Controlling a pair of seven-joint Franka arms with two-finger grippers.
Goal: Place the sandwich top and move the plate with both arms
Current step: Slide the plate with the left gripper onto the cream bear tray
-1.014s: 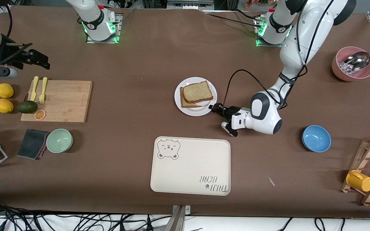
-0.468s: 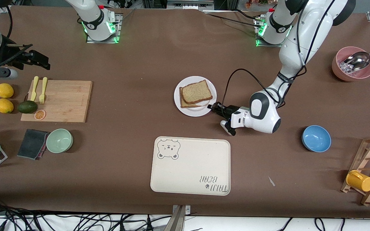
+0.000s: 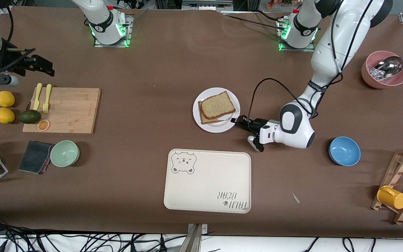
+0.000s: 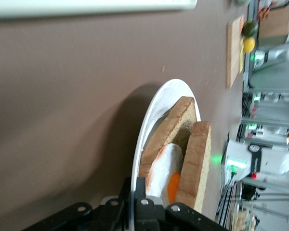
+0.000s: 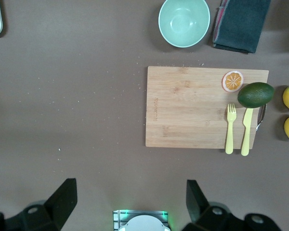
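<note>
The bear-printed tray (image 3: pixel 206 181) serves as the landmark. In the left wrist view only its edge (image 4: pixel 91 6) shows, cut off by the frame. Farther from the front camera than the tray lies the white plate (image 3: pixel 217 128). On it the sandwich top (image 3: pixel 217 104) rests flat on the egg-bearing slice (image 3: pixel 205 119), skewed so its corners point off the lower slice's. From the front the egg is mostly hidden. The left wrist view shows the plate (image 4: pixel 151 115) edge-on, with the egg (image 4: pixel 164 166) between the top slice (image 4: pixel 196 163) and the lower slice (image 4: pixel 166 132).

The left gripper (image 3: pixel 239 121) reaches in from the left arm's end with its fingers clamped on the plate's rim. Its tips are hard to make out.

The right gripper (image 3: pixel 40 66) waits over the table just beside the cutting board (image 3: pixel 64 110), jaws spread wide and empty. In its wrist view the fingers (image 5: pixel 62 199) are cut off.
</note>
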